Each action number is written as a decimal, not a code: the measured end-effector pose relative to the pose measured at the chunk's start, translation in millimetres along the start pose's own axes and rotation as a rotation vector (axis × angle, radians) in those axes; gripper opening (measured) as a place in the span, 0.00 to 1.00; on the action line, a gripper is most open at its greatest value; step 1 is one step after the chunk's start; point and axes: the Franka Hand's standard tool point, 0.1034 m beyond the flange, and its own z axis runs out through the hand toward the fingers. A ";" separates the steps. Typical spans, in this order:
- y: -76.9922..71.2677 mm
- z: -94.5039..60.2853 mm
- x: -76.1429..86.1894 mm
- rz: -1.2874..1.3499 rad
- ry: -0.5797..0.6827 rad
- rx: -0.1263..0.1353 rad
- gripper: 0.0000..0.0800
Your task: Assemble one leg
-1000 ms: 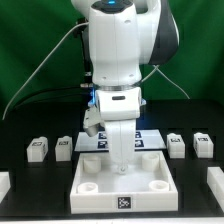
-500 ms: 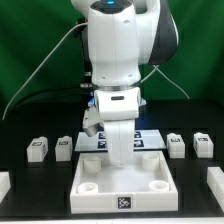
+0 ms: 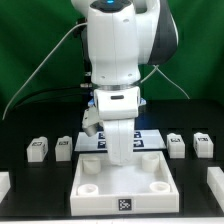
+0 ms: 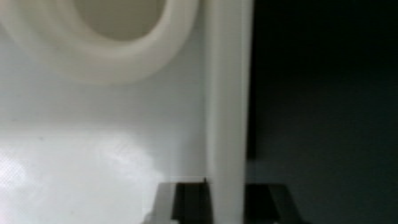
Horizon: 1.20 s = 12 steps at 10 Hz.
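The large white square panel (image 3: pixel 95 204) with a raised rim lies at the table's front centre, with round sockets in its corners. My gripper (image 3: pixel 120 158) reaches down at its far rim. In the wrist view the upright rim (image 4: pixel 226 100) runs between my two dark fingers (image 4: pixel 187 203), which press on either side of it, next to a round socket (image 4: pixel 111 25). Two legs (image 3: pixel 37 149) (image 3: pixel 64 147), small white tagged blocks, stand on the exterior view's left, and two more (image 3: pixel 176 144) (image 3: pixel 203 145) on its right, none of them held.
The marker board (image 3: pixel 152 137) lies behind the panel. Further white parts sit at the front left edge (image 3: pixel 3 183) and front right edge (image 3: pixel 215 183). A green backdrop closes the back.
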 end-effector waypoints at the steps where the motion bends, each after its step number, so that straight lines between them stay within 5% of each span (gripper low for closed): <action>1: 0.0 0.0 0.0 0.000 0.000 0.000 0.08; 4: 2.5 -0.2 2.4 -0.003 0.002 -0.006 0.08; 10: 50.9 -0.1 71.1 0.045 0.056 -0.062 0.08; 12: 54.0 0.8 73.6 0.063 0.057 -0.065 0.08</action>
